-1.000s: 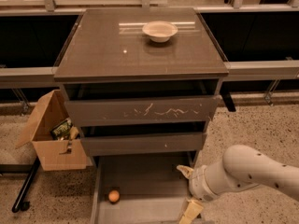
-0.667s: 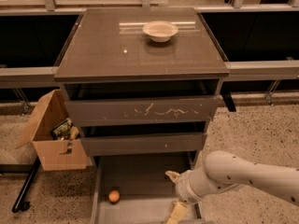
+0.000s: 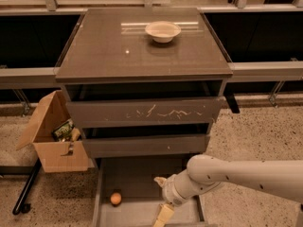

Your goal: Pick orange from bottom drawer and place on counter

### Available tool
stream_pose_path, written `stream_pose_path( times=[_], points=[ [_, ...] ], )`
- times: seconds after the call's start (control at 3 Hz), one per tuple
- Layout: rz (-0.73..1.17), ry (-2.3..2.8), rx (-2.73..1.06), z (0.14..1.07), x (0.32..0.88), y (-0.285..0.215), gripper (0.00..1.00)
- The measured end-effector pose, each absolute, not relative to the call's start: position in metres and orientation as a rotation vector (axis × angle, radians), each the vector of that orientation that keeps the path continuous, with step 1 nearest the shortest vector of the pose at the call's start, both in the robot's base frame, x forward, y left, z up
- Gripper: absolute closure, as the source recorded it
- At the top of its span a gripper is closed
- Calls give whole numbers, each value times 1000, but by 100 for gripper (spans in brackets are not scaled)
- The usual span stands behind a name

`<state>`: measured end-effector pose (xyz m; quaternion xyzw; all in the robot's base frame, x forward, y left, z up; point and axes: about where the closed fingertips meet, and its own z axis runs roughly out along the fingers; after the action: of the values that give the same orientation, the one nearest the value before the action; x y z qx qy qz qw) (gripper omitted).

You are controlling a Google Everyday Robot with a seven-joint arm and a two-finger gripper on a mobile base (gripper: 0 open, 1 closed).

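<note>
The orange [image 3: 115,198] lies on the floor of the open bottom drawer [image 3: 135,176], near its left wall. My gripper [image 3: 162,197] hangs over the drawer's middle, to the right of the orange and apart from it. Its two pale fingers are spread open and empty, one fingertip [image 3: 159,179] up and one down. The white arm comes in from the right. The counter [image 3: 142,51] is the glossy top of the cabinet above.
A white bowl [image 3: 163,31] sits on the counter at the back. The scratched top drawer [image 3: 144,112] and the middle drawer [image 3: 144,145] stick out slightly. An open cardboard box [image 3: 52,145] stands on the speckled floor left of the cabinet.
My gripper and arm have moved left over the bottom drawer, closer to the orange. The orange has not moved.
</note>
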<state>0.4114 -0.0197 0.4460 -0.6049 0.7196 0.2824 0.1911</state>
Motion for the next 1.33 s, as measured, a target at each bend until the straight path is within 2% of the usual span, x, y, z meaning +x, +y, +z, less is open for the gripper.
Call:
stream_pose_path(
  times=[0.67, 1.33],
  points=[
    [681, 2010, -1820, 395, 438, -14, 0],
    [712, 1949, -1824, 290, 483, -7, 0]
  ],
)
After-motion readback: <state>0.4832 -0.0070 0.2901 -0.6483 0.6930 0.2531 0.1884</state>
